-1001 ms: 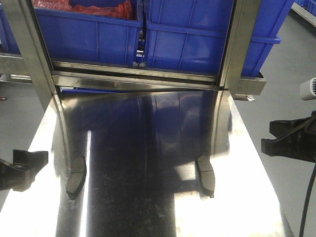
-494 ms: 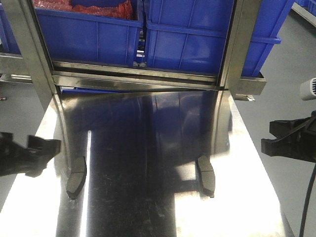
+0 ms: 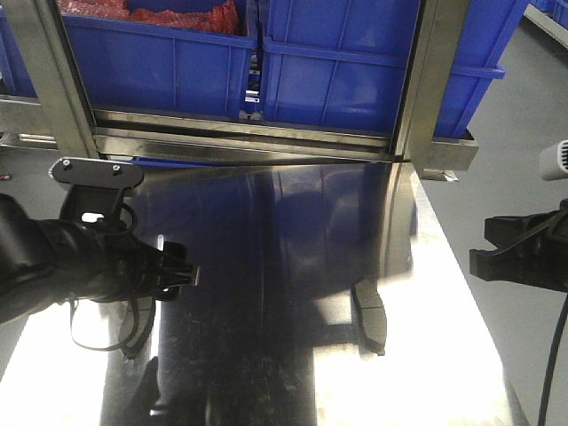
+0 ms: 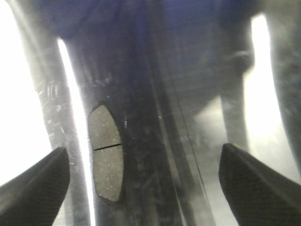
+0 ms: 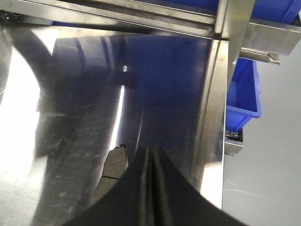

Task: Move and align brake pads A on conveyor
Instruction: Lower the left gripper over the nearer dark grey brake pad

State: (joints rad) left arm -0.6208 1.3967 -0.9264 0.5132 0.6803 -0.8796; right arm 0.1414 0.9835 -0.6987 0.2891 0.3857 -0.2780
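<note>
Two brake pads A lie on the shiny steel conveyor. The left pad point(image 4: 106, 150) shows its grey face and cross groove in the left wrist view. My left gripper point(image 4: 143, 188) hovers over it, open wide, the pad nearer the left finger point(image 4: 35, 190). In the front view my left arm and gripper point(image 3: 177, 275) cover only the far end of that pad. The right pad point(image 3: 370, 315) lies free, also seen as a pad point(image 5: 115, 165) just left of my right gripper point(image 5: 153, 153). That gripper point(image 3: 481, 248) is shut on nothing, at the conveyor's right edge.
Blue bins point(image 3: 355, 71) stand on a steel rack behind the conveyor; the left bin point(image 3: 160, 67) holds red items. Steel uprights point(image 3: 426, 80) rise at the back corners. The conveyor's right edge point(image 3: 461, 302) drops to grey floor.
My left arm has swung in from the conveyor's left edge toward the middle and now hangs over the left pad. The right gripper and both pads have not moved.
</note>
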